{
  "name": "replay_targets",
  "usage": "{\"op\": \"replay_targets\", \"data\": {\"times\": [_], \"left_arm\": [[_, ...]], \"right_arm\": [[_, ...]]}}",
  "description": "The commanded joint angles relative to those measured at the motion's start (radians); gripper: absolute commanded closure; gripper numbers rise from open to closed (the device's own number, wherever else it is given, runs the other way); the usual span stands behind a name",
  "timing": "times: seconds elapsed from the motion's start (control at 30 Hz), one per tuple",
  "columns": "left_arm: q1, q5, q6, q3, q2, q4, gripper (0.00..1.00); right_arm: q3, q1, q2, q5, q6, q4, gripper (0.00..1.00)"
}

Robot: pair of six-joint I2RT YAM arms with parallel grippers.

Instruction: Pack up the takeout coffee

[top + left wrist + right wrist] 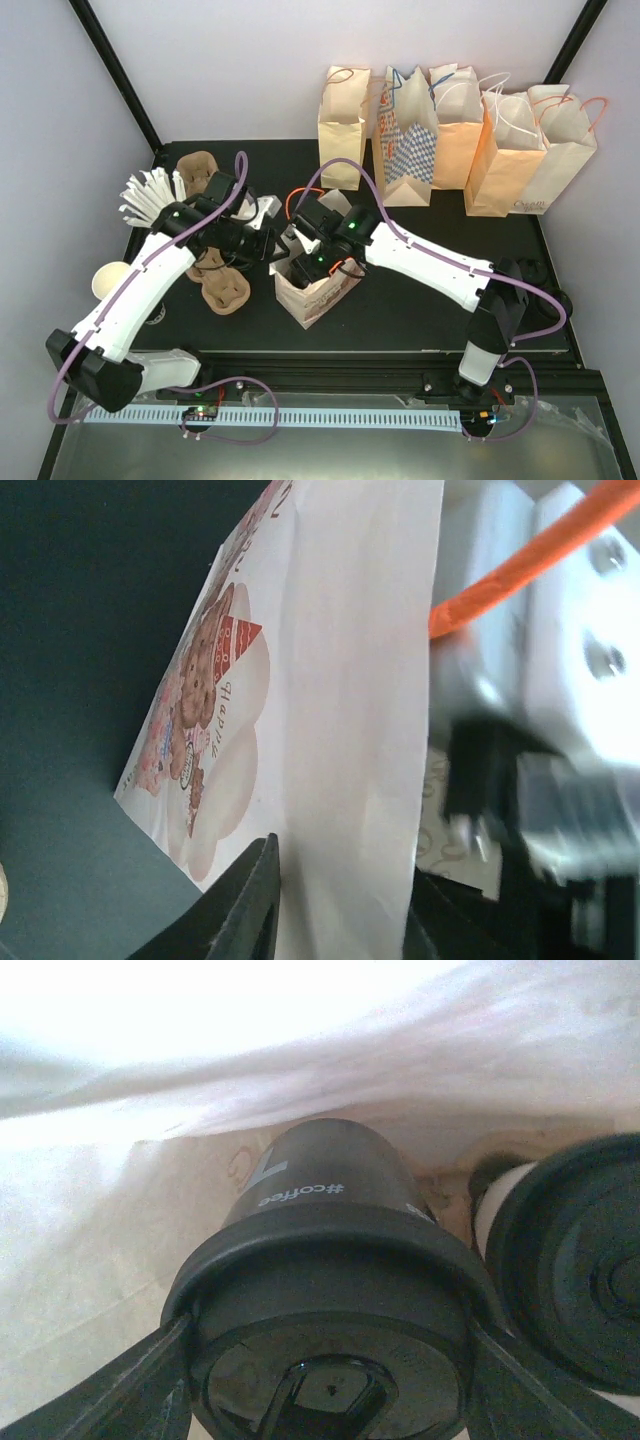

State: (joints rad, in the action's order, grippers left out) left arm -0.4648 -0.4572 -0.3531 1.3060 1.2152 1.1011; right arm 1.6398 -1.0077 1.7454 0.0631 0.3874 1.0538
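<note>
A takeout coffee (320, 1260) with a round black lid, a dark side and pale "#coffee" lettering sits low inside the printed paper bag (318, 290). My right gripper (330, 1380) is shut on it, a finger against each side of the lid. A second takeout coffee (575, 1260), white-sided with a black lid, stands close beside it on the right. From above, the right gripper (318, 262) reaches down into the bag's mouth. My left gripper (268, 240) is at the bag's left side. Its jaws (345, 910) close on a panel of the bag's wall (350, 730), both fingers touching paper.
Several paper bags (450, 140) stand in a row along the back. Brown pulp cup carriers (222, 290) lie left of the bag, another (197, 170) farther back. A cream cup (110, 280) and a fan of white pieces (150, 195) sit at the far left.
</note>
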Motion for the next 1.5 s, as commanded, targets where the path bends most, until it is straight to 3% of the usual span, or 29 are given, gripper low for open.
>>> {"op": "replay_targets", "data": {"times": [0.0,0.37,0.57,0.87,1.03,1.3,1.47], "left_arm": [[0.023,-0.056,0.108,0.06,0.035,0.033,0.76],[0.027,-0.033,0.308,0.193,0.195,0.147,0.92],[0.028,-0.014,0.328,0.238,0.225,0.101,0.93],[0.019,-0.242,0.307,0.293,0.315,-0.033,0.93],[-0.044,-0.323,0.314,0.348,0.382,-0.061,0.92],[-0.15,-0.297,0.346,0.535,0.505,0.021,0.84],[-0.147,-0.154,0.273,0.543,0.491,0.05,0.78]], "right_arm": [[-0.002,-0.003,-0.037,0.034,-0.35,-0.036,0.57],[0.094,0.001,-0.026,-0.186,-0.444,0.098,0.58],[0.061,-0.002,-0.066,-0.139,-0.401,0.157,0.59],[0.091,-0.086,-0.079,-0.047,-0.282,0.145,0.61],[0.116,-0.092,-0.045,-0.055,-0.247,0.138,0.62],[0.054,-0.107,-0.064,-0.095,-0.197,0.124,0.62],[0.041,-0.084,-0.101,-0.249,-0.03,0.143,0.61]]}}
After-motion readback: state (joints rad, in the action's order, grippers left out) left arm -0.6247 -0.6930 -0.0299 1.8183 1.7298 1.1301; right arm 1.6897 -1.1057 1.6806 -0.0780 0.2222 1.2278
